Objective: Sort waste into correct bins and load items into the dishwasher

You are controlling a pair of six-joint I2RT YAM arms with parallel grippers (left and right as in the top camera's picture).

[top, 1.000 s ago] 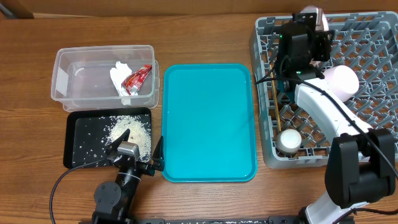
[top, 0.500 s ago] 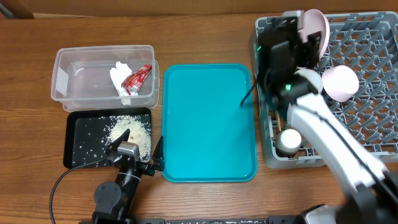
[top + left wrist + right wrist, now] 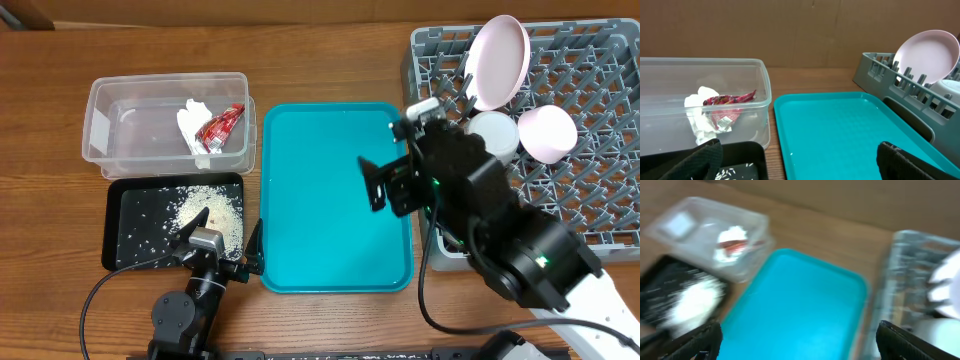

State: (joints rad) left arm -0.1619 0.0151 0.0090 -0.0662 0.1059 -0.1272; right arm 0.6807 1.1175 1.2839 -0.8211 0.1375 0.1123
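Observation:
The clear tub (image 3: 108, 128) holds the white napkin (image 3: 190, 124) and the red-and-white wrapper (image 3: 220, 124); the left wrist view shows this wrapper (image 3: 727, 100) too. White rice (image 3: 208, 206) lies in the black tray (image 3: 130, 225). In the grey rack (image 3: 590, 190) the pale pink plate (image 3: 498, 60) stands on edge, with a pale bowl (image 3: 546, 131) and a white dish (image 3: 490, 133) beside it. My right gripper (image 3: 372, 185) hangs open and empty over the teal tray's right side. My left gripper (image 3: 222, 245) rests open at the front. Chopsticks and cup are hidden under the right arm.
The teal tray (image 3: 320, 200) lies between the black tray and the rack, with nothing on it. The right wrist view is blurred by motion; it shows the teal tray (image 3: 800, 300) below the open fingers. The right arm covers the rack's front left corner.
The right gripper has opened, leaving the pink plate standing in the rack. Its arm has swung out of the rack, forward and left over the teal tray. The left arm has not moved.

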